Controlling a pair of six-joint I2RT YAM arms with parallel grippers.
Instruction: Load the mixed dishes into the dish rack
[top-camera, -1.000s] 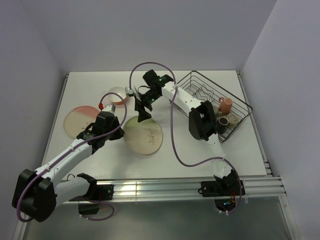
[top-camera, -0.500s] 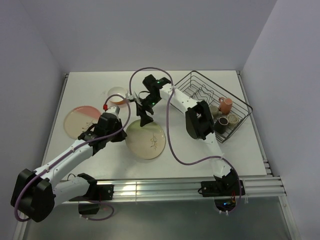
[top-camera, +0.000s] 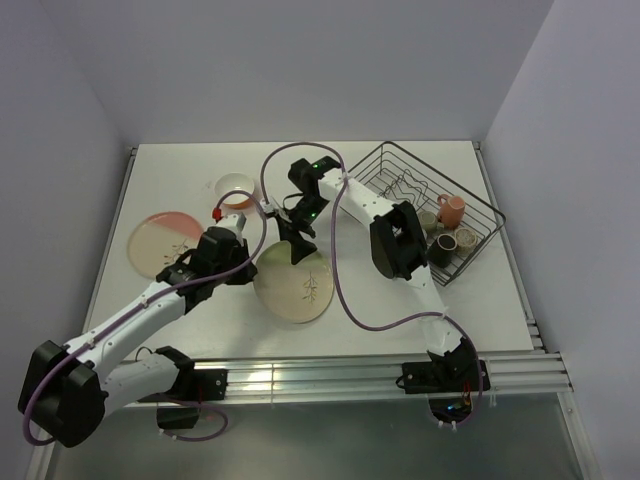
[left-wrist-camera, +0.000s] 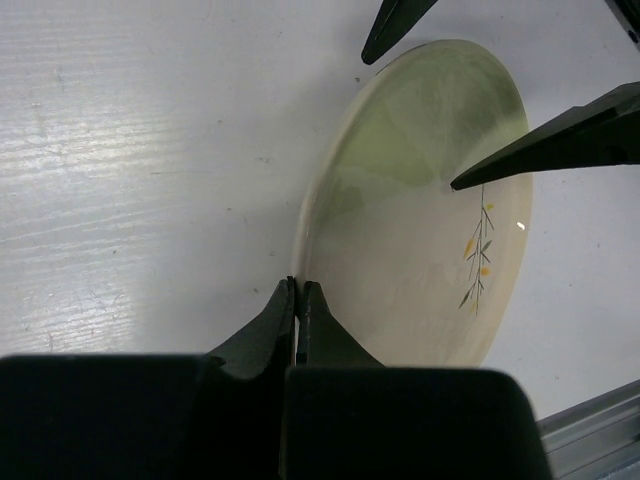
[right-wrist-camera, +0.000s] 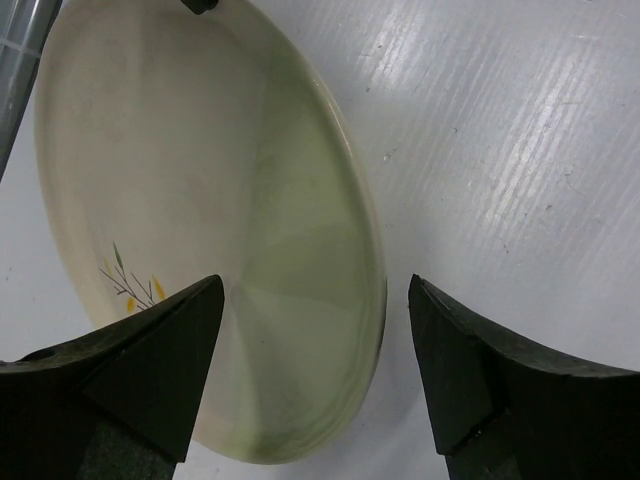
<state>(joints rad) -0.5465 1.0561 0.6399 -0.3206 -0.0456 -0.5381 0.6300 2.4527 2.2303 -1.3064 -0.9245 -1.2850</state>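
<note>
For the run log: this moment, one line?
left fingers: shut on sprig plate rim | right fingers: open, straddling far rim | dish rack: holds cups

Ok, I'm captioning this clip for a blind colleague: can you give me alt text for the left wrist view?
The left gripper is closed on the near rim of a cream-green plate with a sprig motif, on a white table. The right gripper, open, reaches in from the top and straddles the plate's far rim.
</note>
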